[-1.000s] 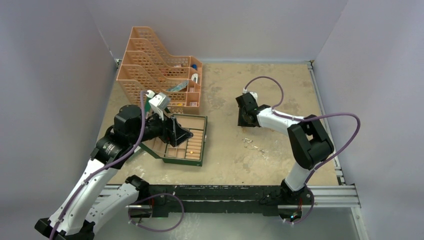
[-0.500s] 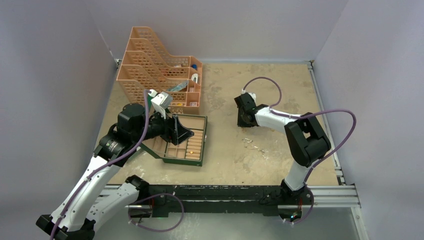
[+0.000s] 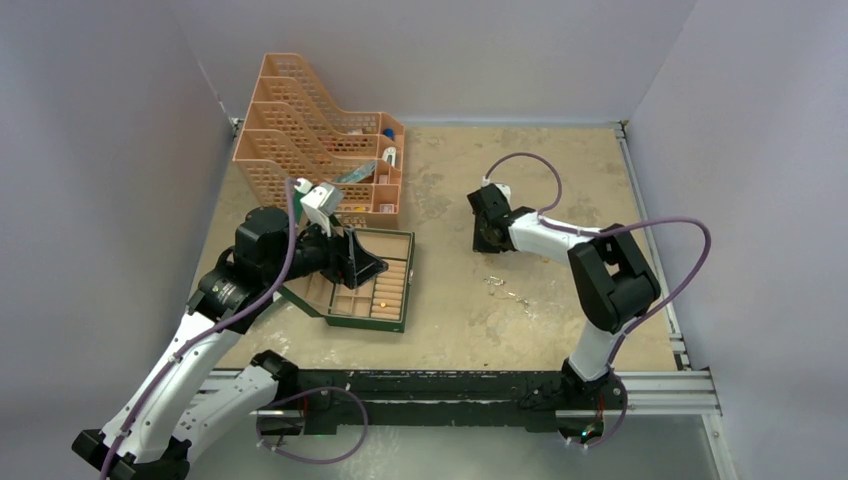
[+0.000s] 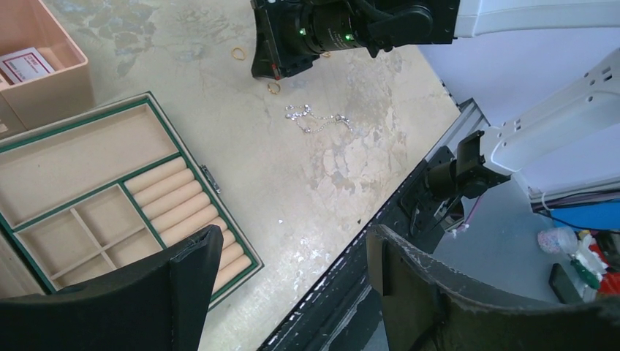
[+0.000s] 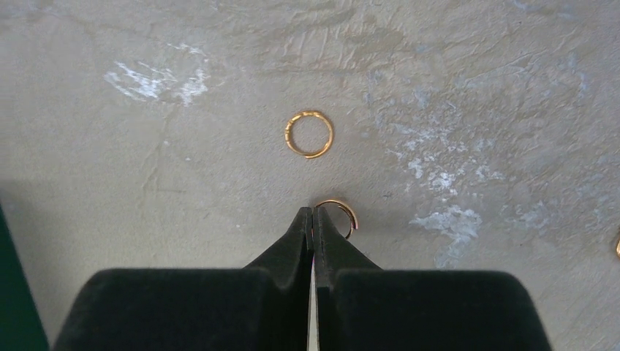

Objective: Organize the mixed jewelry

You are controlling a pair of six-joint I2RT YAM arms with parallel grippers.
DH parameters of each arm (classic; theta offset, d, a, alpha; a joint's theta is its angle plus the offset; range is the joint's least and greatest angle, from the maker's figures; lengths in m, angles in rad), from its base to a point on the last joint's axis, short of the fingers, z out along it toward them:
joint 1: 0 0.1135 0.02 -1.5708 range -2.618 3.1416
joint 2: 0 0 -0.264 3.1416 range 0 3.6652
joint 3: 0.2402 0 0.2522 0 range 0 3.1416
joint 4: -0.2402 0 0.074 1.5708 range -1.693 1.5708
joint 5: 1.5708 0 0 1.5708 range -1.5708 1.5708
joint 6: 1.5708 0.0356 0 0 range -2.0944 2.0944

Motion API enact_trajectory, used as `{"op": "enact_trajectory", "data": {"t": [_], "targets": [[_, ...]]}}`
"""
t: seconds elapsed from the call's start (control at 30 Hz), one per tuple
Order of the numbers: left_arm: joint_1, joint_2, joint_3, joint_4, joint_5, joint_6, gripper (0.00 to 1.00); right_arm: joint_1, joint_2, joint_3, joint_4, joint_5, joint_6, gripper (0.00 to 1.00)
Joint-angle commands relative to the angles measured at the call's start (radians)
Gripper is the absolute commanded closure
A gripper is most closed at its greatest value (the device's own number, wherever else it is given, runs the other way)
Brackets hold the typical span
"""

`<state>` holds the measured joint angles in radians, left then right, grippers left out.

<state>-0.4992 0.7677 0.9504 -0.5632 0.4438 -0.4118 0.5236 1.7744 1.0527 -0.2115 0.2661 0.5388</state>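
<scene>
The mixed jewelry lies on the beige tabletop. In the right wrist view my right gripper (image 5: 313, 210) is shut at the tabletop, its tips pinching one side of a thin gold ring (image 5: 349, 213). A second gold ring (image 5: 308, 134) lies loose just beyond it. A silvery chain (image 4: 322, 118) lies nearer the table's front, also seen from above as the chain (image 3: 505, 288). My left gripper (image 4: 292, 238) hangs open and empty above the open green box (image 4: 80, 121). From above, the left gripper (image 3: 365, 262) hovers over the green box (image 3: 395, 300), and the right gripper (image 3: 487, 240) is right of centre.
An orange mesh rack (image 3: 300, 130) stands at the back left, just behind the box. A white marked block (image 4: 25, 64) sits in its lowest tray. Another gold piece (image 5: 618, 245) shows at the right edge. Grey walls enclose the table on three sides.
The right gripper's jaws have closed from part-open to shut on the ring. The right arm edged slightly left. The left arm barely moved and holds still.
</scene>
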Motion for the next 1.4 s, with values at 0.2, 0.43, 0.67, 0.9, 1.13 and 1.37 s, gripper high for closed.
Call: {"op": "enact_trajectory", "data": {"t": [0.2,0.43,0.67,0.9,1.13,1.37], "targets": [[-0.004,0.023,0.001,0.077,-0.008,-0.255,0.29,0.006,-0.254,-0.04,0.168,-0.214,-0.021,1.0],[-0.004,0.041,0.001,0.112,-0.081,-0.5,0.28,0.017,-0.438,-0.149,0.371,-0.552,-0.258,1.0],[-0.004,0.117,0.029,0.212,-0.055,-0.641,0.29,0.127,-0.602,-0.218,0.567,-0.708,-0.377,1.0],[0.036,0.221,0.213,0.151,-0.079,-0.497,0.29,0.209,-0.661,-0.327,0.726,-0.709,-0.506,1.0],[0.11,0.358,0.29,0.085,0.161,-0.362,0.32,0.238,-0.697,-0.377,0.83,-0.799,-0.686,1.0],[0.111,0.508,0.323,0.071,0.452,-0.279,0.33,0.241,-0.659,-0.296,0.746,-0.804,-0.814,1.0]]}}
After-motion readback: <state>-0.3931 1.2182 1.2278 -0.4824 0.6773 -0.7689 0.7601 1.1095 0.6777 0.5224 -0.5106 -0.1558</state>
